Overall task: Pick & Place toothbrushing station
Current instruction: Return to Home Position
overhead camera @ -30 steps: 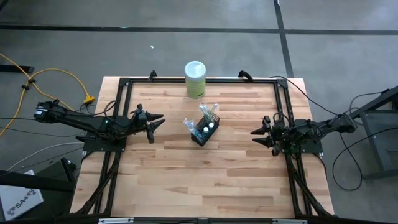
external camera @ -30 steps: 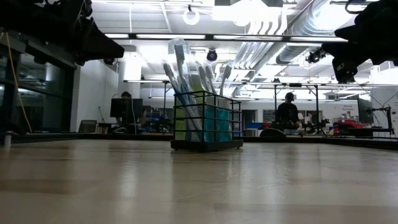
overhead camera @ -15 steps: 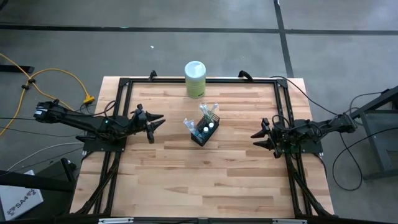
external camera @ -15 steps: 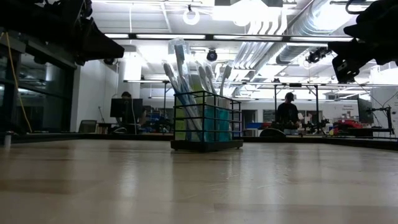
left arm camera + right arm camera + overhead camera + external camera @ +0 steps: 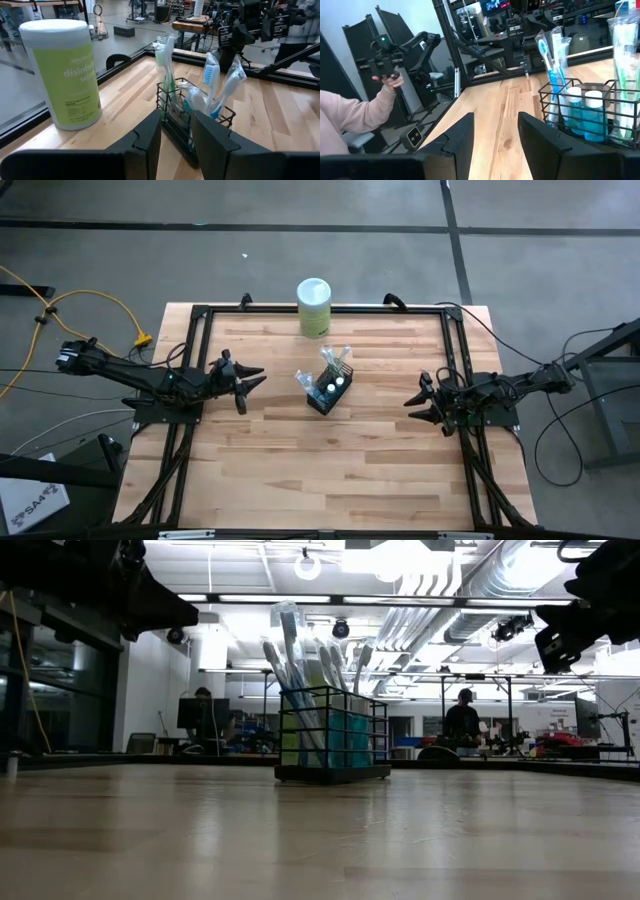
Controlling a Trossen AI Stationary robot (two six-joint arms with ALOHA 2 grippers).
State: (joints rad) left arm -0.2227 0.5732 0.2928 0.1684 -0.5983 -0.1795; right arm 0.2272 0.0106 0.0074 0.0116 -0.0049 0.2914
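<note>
While the wire-mesh toothbrush holder point(image 5: 328, 392) stands on the desk point(image 5: 300, 470), left gripper point(image 5: 254, 378) and right gripper point(image 5: 412, 400) flank it, jaws spread, empty.

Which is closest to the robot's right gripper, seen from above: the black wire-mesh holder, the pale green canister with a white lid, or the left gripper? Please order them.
1. The black wire-mesh holder, mid-table, is nearest the right gripper.
2. The pale green canister, at the table's back edge.
3. The left gripper, across the table on the left side.
</note>
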